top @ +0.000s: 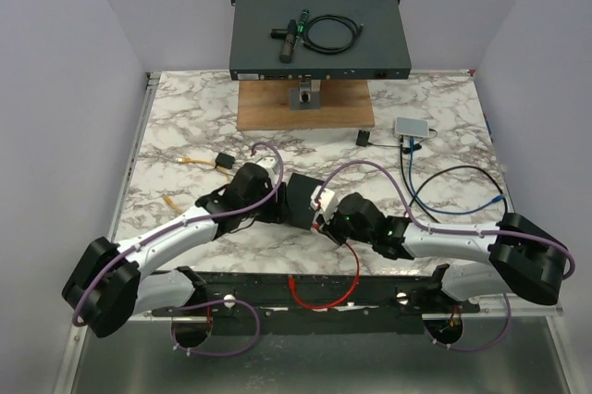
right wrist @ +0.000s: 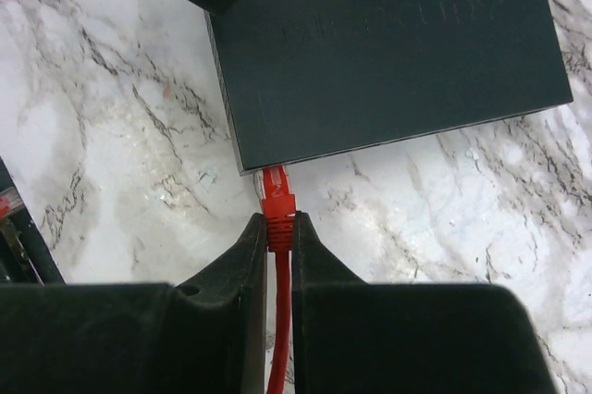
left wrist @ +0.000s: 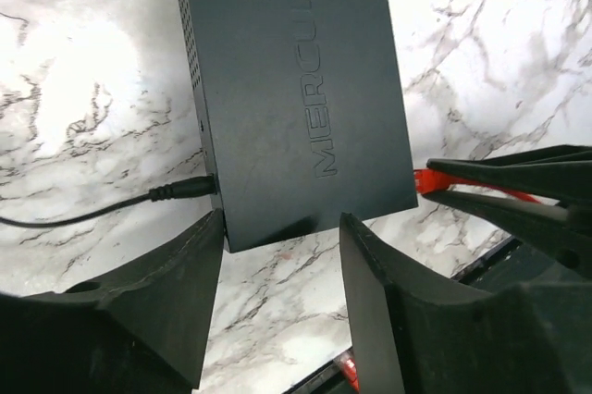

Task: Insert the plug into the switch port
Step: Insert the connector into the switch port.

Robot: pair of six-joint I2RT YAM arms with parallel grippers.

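Observation:
The small black switch [top: 302,196] lies on the marble table between both arms. In the right wrist view the switch [right wrist: 388,43] fills the top, and my right gripper [right wrist: 279,227] is shut on the ribbed boot of the red plug [right wrist: 277,198]. The plug's clear tip meets the switch's near face at its left corner; how deep it sits is hidden. In the left wrist view my left gripper [left wrist: 282,220] stands open, its fingers [left wrist: 176,292] spread at the switch's [left wrist: 296,89] near end and gripping nothing. The plug [left wrist: 425,179] and the right gripper show at the right.
A black power lead [left wrist: 92,214] enters the switch's side. The red cable [top: 324,294] loops over the table's front edge. At the back stand a large rack switch [top: 370,43] on a wooden stand [top: 268,112], a grey hub [top: 412,126] and a blue cable [top: 462,192].

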